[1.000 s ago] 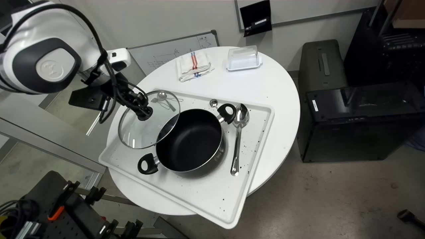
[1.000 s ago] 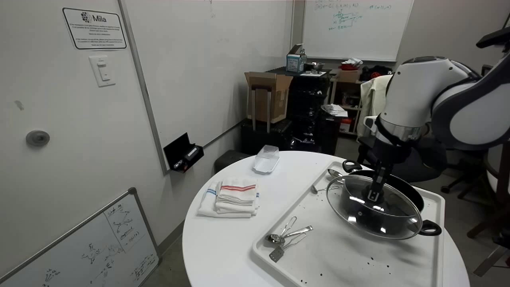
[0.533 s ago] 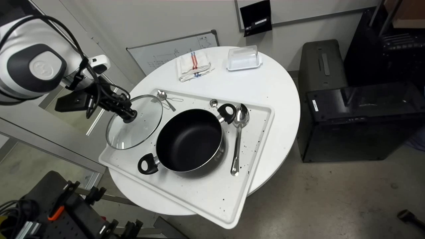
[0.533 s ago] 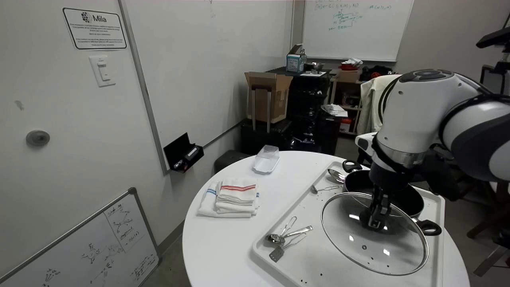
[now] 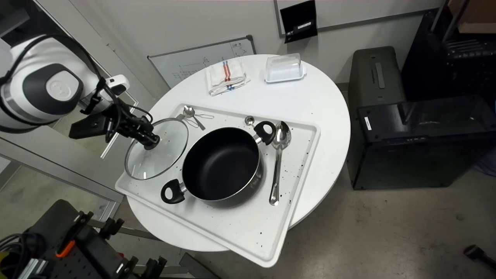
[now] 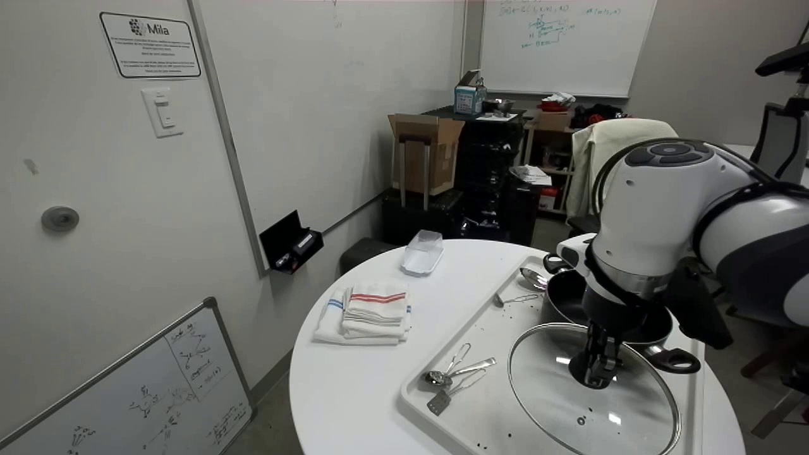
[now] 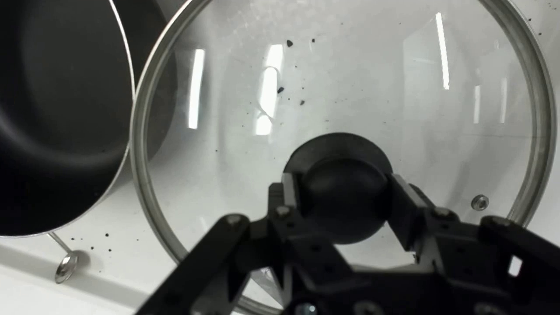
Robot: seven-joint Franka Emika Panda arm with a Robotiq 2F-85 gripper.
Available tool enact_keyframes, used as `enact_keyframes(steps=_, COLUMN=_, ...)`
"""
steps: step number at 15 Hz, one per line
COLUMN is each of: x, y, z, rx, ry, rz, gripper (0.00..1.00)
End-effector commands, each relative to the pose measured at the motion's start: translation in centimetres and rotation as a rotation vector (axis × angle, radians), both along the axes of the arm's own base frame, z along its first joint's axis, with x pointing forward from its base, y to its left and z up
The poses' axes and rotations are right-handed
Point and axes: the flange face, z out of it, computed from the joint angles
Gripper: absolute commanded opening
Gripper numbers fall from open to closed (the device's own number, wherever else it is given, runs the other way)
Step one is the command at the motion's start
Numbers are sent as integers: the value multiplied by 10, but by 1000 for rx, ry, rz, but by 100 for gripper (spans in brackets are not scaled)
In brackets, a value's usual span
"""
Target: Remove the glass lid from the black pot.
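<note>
The black pot stands on the white tray, uncovered, its dark inside visible; it is also in an exterior view, partly behind the arm, and at the left of the wrist view. The glass lid is beside the pot, over the tray; it also shows in an exterior view and the wrist view. My gripper is shut on the lid's dark centre knob, seen also in both exterior views. I cannot tell whether the lid touches the tray.
The tray sits on a round white table. A large spoon lies beside the pot, a small spoon near its handle. Small utensils lie near the lid. Folded towels and a clear-covered dish stand further back.
The gripper has carried the lid from partly over the pot sideways off it, then lower towards the tray. The pot has not moved. The gripper stays shut on the knob.
</note>
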Motion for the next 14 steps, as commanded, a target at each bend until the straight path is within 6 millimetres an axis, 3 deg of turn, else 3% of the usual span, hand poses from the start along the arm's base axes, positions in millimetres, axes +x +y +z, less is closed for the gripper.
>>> enact_keyframes(steps=1, x=12, y=-2, z=-15, rx=-3, ry=-31, rz=3, gripper=25)
enact_keyframes(steps=8, x=24, y=-9, z=-54, rx=5, ry=-72, rz=-5, gripper=25)
enact_keyframes(steps=14, x=22, y=-10, z=-85, rx=-9, ry=-74, rz=3, gripper=25)
